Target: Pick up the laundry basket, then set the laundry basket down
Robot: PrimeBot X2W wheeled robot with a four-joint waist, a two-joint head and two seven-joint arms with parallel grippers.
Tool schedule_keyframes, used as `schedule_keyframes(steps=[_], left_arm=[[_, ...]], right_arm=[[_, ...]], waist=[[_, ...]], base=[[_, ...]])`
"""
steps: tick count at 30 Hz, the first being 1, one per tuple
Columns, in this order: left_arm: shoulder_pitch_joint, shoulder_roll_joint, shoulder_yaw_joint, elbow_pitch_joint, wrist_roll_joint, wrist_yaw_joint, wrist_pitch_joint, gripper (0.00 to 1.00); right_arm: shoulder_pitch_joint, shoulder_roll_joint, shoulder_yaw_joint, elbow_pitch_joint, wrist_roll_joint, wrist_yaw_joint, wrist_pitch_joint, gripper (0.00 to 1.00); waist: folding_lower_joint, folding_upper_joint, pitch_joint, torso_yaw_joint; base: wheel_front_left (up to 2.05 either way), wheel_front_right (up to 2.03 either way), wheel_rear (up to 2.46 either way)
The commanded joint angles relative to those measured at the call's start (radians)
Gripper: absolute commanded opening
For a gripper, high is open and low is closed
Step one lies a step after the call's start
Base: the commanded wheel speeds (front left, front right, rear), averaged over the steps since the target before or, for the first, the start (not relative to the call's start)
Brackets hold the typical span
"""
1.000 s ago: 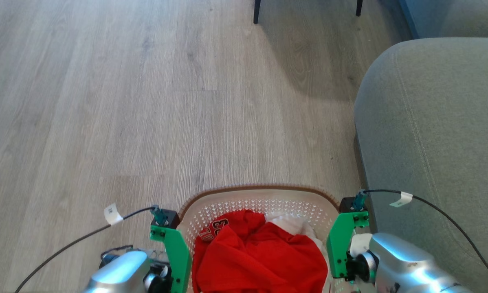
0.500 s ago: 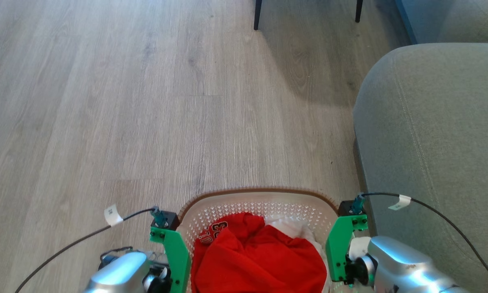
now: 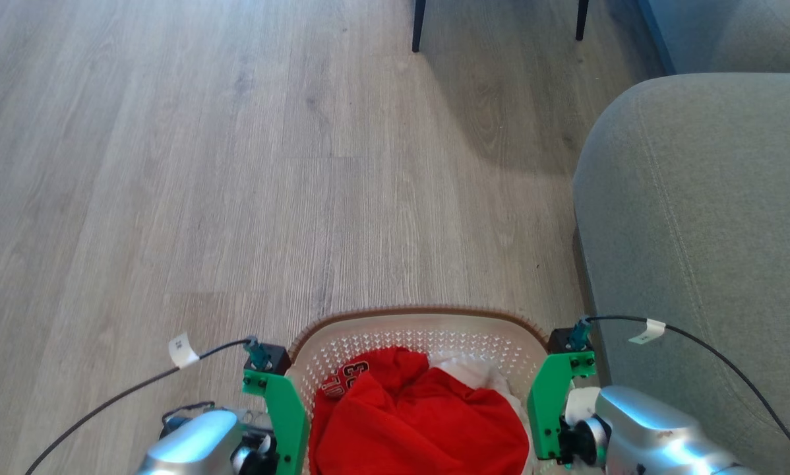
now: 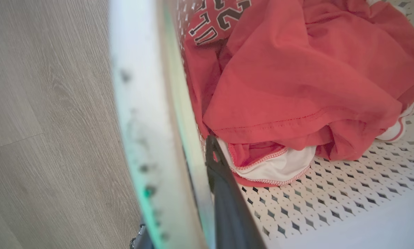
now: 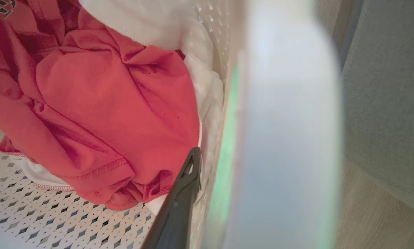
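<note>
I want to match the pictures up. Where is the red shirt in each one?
Head view: red shirt at the bottom middle, inside the basket.
Left wrist view: shirt at the upper right.
Right wrist view: shirt at the upper left.
Shared landmark: the basket's holey white inside, next to the shirt in all three.

Silver forearms (image 3: 190, 442), green wrist brackets (image 3: 286, 409), black cables (image 3: 616, 318) with white tags (image 3: 182, 349), dark fingers (image 4: 227, 207)
</note>
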Motion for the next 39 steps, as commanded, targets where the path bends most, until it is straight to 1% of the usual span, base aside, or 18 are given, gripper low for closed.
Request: schedule_keyframes(steps=[1, 25, 39], left_arm=[[-0.039, -0.012, 0.010, -0.050, -0.002, -0.026, -0.012, 0.00], [-0.034, -0.016, 0.008, -0.046, -0.008, -0.026, -0.012, 0.00], [-0.040, -0.021, 0.007, -0.044, -0.007, -0.026, -0.020, 0.00]], right_arm=[[-0.033, 0.043, 0.007, -0.045, 0.013, 0.016, -0.012, 0.00], [-0.043, 0.042, 0.054, -0.042, 0.056, 0.016, -0.031, 0.00], [-0.053, 0.034, 0.071, -0.043, 0.073, 0.016, -0.042, 0.00]], waist=[[0.0001, 0.0000, 0.000, 0.002], [0.0001, 0.0000, -0.009, 0.001], [0.0001, 0.0000, 0.008, -0.004]], base=[[0.00, 0.00, 0.00], [0.00, 0.00, 0.00], [0.00, 0.00, 0.00]])
